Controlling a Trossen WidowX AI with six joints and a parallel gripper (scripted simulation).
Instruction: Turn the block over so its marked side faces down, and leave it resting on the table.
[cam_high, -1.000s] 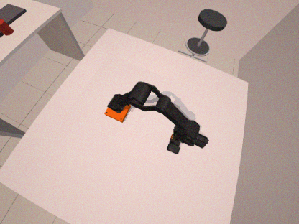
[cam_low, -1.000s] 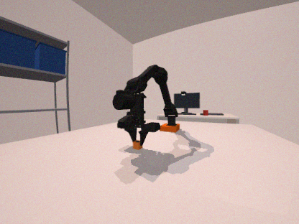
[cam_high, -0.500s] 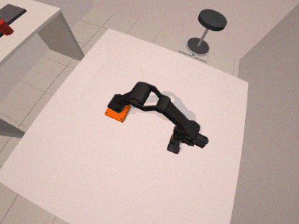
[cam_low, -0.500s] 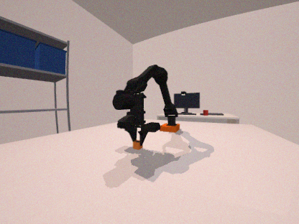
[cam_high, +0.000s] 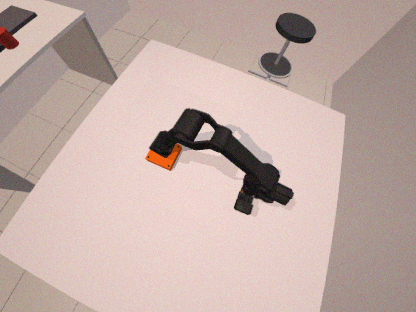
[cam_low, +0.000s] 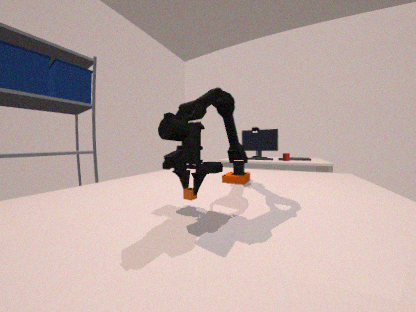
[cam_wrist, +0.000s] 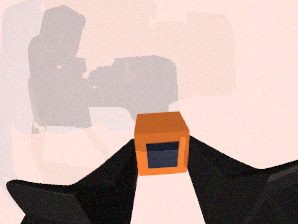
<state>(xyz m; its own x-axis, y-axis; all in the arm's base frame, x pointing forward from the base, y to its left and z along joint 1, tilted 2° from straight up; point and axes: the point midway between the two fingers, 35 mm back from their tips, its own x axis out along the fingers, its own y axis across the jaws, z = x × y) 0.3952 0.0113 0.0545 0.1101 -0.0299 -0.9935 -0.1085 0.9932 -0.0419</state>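
Observation:
The block (cam_low: 189, 194) (cam_wrist: 161, 132) is a small orange cube with a dark square mark (cam_wrist: 162, 155) on one face. That marked face is turned toward the wrist camera. My gripper (cam_high: 243, 203) (cam_low: 190, 190) (cam_wrist: 160, 143) is shut on the block, one black finger on each side, and holds it a little above the white table (cam_high: 150, 240) (cam_low: 300, 250). The gripper's shadow lies on the table below. In the top view the gripper hides the block.
The arm's orange base plate (cam_high: 162, 159) (cam_low: 236, 177) sits near the table's middle. A black stool (cam_high: 290, 40) stands beyond the far edge. A side desk (cam_high: 45, 30) (cam_low: 295, 163) carries a monitor (cam_low: 259, 141) and a red mug (cam_low: 286, 156). A shelf with blue bins (cam_low: 45, 75) stands at the left.

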